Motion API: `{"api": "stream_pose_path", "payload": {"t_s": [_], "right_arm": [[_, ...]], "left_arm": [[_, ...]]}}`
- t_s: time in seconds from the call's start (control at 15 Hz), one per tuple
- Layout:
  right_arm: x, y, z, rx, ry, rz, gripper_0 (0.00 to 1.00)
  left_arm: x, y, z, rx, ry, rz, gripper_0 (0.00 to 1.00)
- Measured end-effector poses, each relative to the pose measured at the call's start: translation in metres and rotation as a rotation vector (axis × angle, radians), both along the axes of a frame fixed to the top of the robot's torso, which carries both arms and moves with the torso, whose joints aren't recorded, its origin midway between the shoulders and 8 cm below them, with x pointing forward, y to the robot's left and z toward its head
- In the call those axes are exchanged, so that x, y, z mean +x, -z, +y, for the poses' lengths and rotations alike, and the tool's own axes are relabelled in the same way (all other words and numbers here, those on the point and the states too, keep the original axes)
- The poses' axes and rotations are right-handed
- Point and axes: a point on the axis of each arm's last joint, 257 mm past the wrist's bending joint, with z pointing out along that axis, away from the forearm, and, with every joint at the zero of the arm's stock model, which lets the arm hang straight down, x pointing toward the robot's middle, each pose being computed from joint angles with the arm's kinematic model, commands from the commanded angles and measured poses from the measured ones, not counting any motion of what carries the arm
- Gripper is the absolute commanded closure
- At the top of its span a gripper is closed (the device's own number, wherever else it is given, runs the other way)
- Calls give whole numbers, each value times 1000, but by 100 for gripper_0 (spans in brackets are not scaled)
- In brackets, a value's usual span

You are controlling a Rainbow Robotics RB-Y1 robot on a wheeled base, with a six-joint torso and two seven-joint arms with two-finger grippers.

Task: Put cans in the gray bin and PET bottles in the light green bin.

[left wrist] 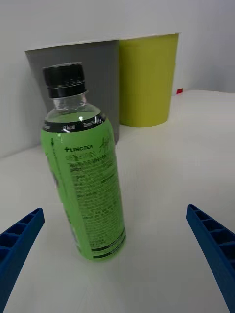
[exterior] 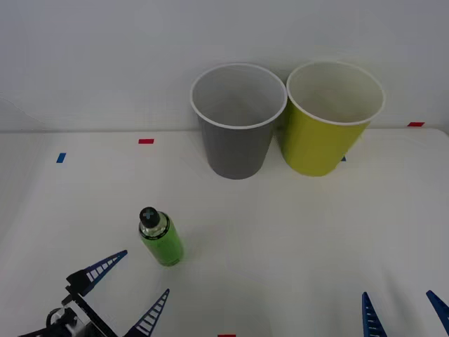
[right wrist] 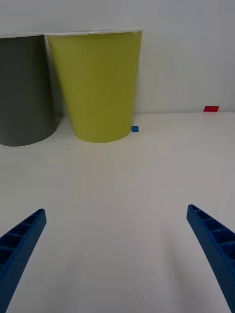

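Note:
A small green PET bottle (exterior: 161, 240) with a black cap stands upright on the white table at the near left; the left wrist view has it close up (left wrist: 88, 186). My left gripper (exterior: 133, 289) is open just short of it, its blue fingers wide apart. The gray bin (exterior: 237, 123) and the light green bin (exterior: 330, 121) stand side by side at the back, both upright and hollow inside. My right gripper (exterior: 405, 314) is open at the near right, facing the light green bin (right wrist: 97, 85). No cans are in view.
Small red (exterior: 146, 141) and blue (exterior: 61, 158) tape marks dot the table top. A white wall rises right behind the bins. Bare table lies between the bottle and the bins.

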Motion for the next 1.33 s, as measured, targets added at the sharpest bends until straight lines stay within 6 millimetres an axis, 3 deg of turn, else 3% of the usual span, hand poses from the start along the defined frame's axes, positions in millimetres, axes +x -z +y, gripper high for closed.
{"api": "stream_pose_path", "payload": {"t_s": [0.2, 0.73, 1.33], "right_arm": [[0, 0, 0, 0, 0, 0, 0], [0, 0, 0, 0, 0, 0, 0], [0, 0, 0, 0, 0, 0, 0]], "left_arm": [[4, -1, -9, -8, 23, 3, 0], [29, -2, 0, -11, -3, 6, 0], [72, -5, -10, -22, -27, 0, 0]]}}
